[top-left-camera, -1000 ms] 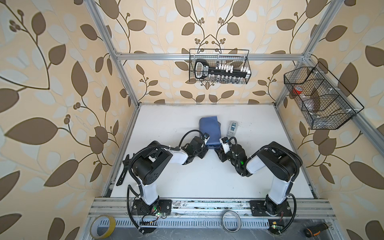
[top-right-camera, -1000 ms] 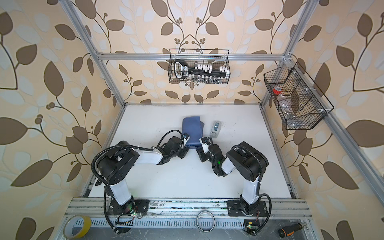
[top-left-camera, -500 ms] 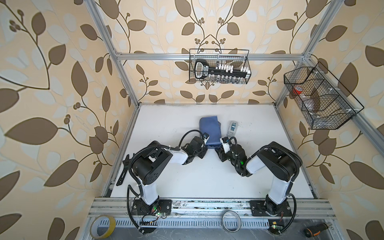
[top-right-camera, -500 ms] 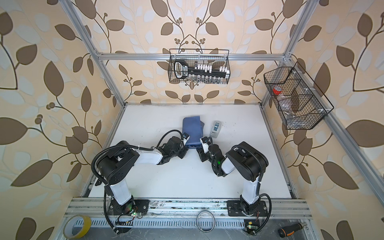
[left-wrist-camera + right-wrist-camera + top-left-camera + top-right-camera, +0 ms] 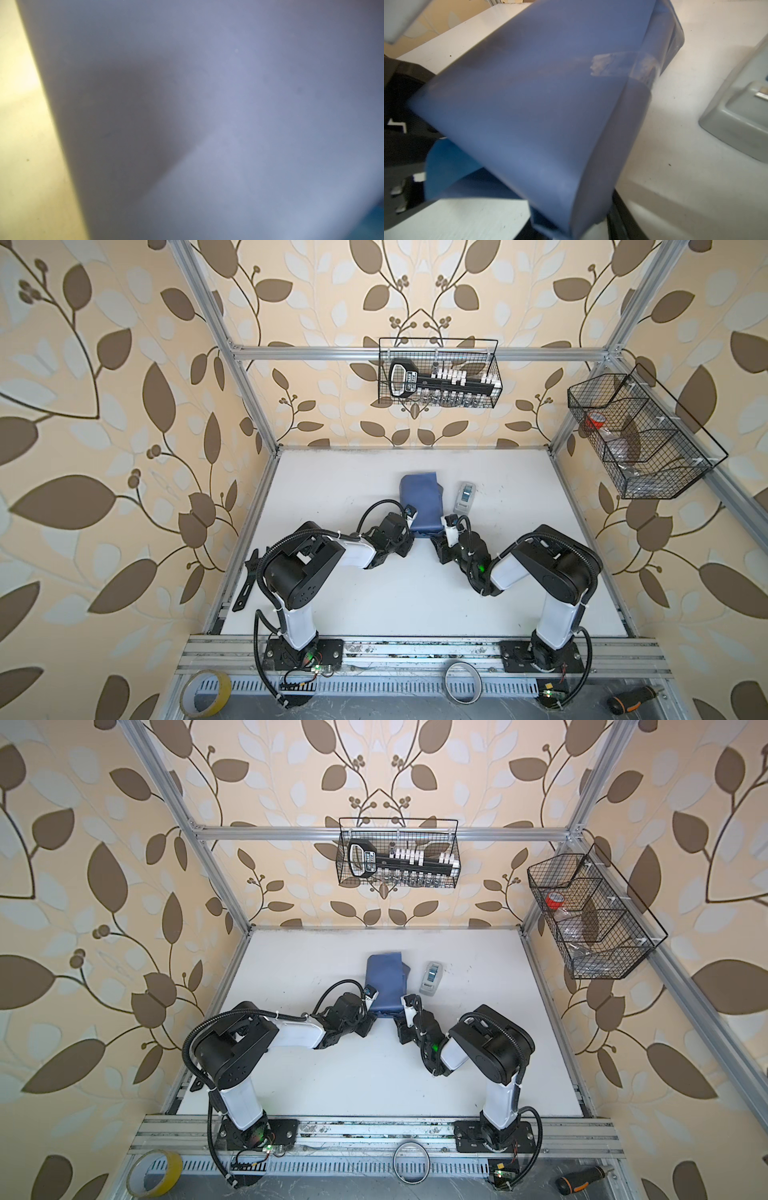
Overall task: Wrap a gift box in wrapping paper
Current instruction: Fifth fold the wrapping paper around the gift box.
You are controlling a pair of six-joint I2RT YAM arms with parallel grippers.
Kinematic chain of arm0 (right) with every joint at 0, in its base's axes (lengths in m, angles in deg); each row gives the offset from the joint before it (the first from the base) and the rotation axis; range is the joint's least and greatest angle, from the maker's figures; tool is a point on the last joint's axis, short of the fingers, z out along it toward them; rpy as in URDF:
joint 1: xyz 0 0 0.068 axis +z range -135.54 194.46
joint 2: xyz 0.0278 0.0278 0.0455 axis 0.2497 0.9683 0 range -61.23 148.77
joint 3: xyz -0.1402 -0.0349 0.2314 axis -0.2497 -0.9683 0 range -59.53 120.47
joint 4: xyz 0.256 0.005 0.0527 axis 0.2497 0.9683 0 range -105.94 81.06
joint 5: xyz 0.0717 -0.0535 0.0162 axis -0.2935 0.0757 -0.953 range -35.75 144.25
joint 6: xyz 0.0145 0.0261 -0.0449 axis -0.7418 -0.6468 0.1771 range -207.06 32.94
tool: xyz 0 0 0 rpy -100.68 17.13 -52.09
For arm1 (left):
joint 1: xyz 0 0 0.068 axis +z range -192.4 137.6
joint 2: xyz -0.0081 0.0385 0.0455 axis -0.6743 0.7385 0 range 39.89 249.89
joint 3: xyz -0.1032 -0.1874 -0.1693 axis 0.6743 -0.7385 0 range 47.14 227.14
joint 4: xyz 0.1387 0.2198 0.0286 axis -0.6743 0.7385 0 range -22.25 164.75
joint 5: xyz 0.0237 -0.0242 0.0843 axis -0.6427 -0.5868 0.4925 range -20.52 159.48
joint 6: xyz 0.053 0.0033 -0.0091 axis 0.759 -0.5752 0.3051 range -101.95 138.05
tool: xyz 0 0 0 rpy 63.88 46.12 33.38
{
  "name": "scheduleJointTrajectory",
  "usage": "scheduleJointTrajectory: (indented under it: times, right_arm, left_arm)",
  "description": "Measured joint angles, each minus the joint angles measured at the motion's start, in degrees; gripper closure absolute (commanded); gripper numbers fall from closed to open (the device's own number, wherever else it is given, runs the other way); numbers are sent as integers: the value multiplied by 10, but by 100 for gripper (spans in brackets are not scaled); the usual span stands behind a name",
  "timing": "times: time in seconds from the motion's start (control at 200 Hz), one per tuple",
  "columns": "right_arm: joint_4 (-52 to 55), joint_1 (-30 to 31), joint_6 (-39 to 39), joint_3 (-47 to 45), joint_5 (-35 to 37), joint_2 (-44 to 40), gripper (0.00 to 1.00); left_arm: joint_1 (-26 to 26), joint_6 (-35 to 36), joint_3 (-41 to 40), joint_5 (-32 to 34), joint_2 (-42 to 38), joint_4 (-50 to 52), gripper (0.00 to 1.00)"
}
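The wrapping paper [image 5: 419, 497] [image 5: 384, 977] lies mid-table as a slate-blue bundle; the gift box is hidden inside it. In the right wrist view the paper [image 5: 529, 104] forms a loose sleeve held by a strip of clear tape [image 5: 618, 64], its light blue inner face [image 5: 446, 170] showing at the open near end. My left gripper [image 5: 411, 527] sits at the bundle's near left corner; paper [image 5: 228, 124] fills its wrist view and hides the fingers. My right gripper [image 5: 439, 536] is at the near right corner, dark fingers [image 5: 620, 218] apart on either side of the sleeve's edge.
A grey-white tape dispenser [image 5: 464, 497] [image 5: 741, 116] stands just right of the bundle. Wire baskets hang on the back wall [image 5: 438, 373] and the right frame [image 5: 640, 439]. Tape rolls [image 5: 205, 693] [image 5: 462, 686] and a screwdriver [image 5: 631, 703] lie beyond the front rail.
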Motion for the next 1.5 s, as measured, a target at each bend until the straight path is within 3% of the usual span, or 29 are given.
scheduleJointTrajectory:
  times: [0.59,0.98,1.1,1.499]
  right_arm:
    - [24,73,-43,-60,69,-61,66]
    - [52,99,-38,-81,73,-94,64]
    - [54,99,-31,-81,72,-95,64]
    - [69,99,-16,-81,43,-108,64]
  left_arm:
    - [-51,-61,-76,28,-63,-2,55]
    - [-75,-80,-129,27,-116,0,56]
    - [-76,-79,-129,26,-116,0,50]
    - [-90,-53,-129,40,-122,5,17]
